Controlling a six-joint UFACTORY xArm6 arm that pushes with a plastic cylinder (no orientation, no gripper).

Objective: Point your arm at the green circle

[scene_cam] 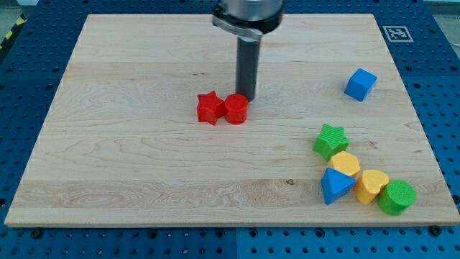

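The green circle block (396,197) lies near the board's bottom right corner, touching a yellow heart (371,185). My tip (246,96) is at the board's upper middle, just above and touching or nearly touching a red round block (236,109). A red star (210,108) sits against that red block's left side. The tip is far to the upper left of the green circle.
A green star (330,140), a yellow hexagon-like block (346,165) and a blue triangle (335,186) cluster left of the green circle. A blue cube (360,84) lies at the right. The wooden board (129,165) rests on a blue perforated table.
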